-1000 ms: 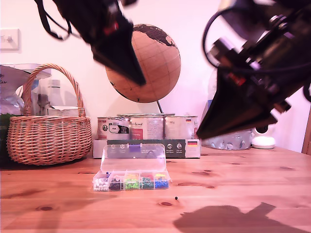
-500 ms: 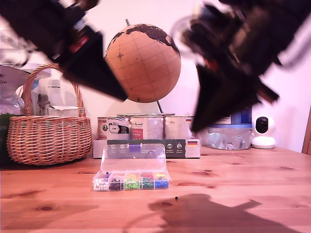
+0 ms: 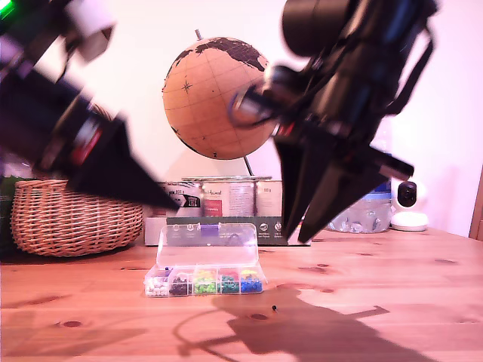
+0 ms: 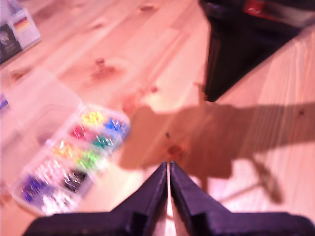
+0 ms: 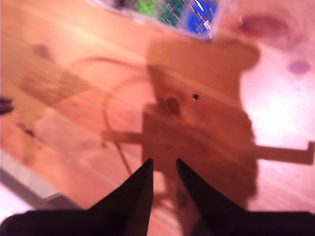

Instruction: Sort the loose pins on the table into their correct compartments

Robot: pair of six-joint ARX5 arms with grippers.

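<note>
A German flag point(image 4: 20, 24) marks the tray point(image 3: 268, 230) behind the compartments point(image 3: 204, 283).

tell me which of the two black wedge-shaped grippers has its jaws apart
My second gripper: a clear gap separates its black fingers, while those of my first gripper sit together with only a slit.

Dark pin point(image 3: 274, 308) lies near compartments point(image 3: 204, 281)
</note>
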